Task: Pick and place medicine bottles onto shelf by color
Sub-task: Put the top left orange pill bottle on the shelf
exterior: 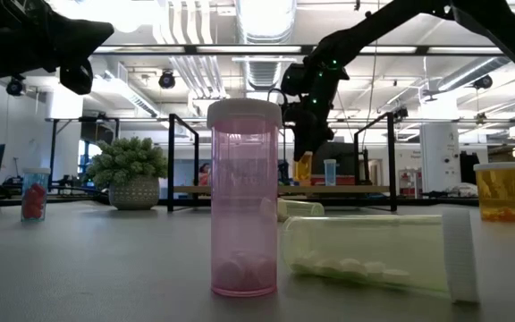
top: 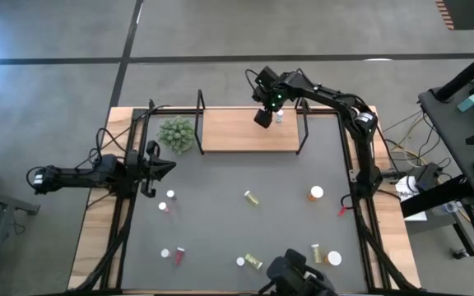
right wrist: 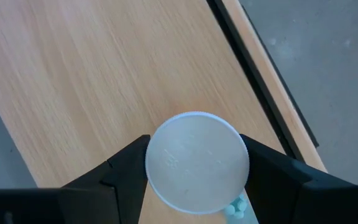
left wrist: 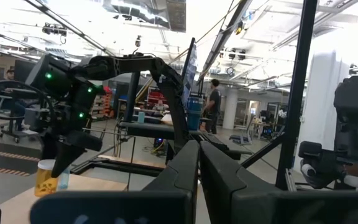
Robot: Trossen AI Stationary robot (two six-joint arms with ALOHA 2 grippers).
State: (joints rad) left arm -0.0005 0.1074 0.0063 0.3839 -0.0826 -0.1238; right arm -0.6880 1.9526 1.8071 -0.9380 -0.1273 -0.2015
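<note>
The right pincer [top: 271, 115] hangs over the far right end of the shelf [top: 237, 131], its fingers [right wrist: 126, 171] half spread and closed on a white-capped bottle [right wrist: 196, 163] that stands upright, long axis vertical, cap up, on the wooden board. A blue bottle [exterior: 303, 168] stands just beside it. The left pincer [top: 169, 166] waits fully closed and empty at the counter's [top: 220, 222] left side. On the grey mat, a pink bottle [exterior: 244, 199] stands upright; a yellow-green bottle [exterior: 378, 253] lies on its side, cap to the right in the low view.
</note>
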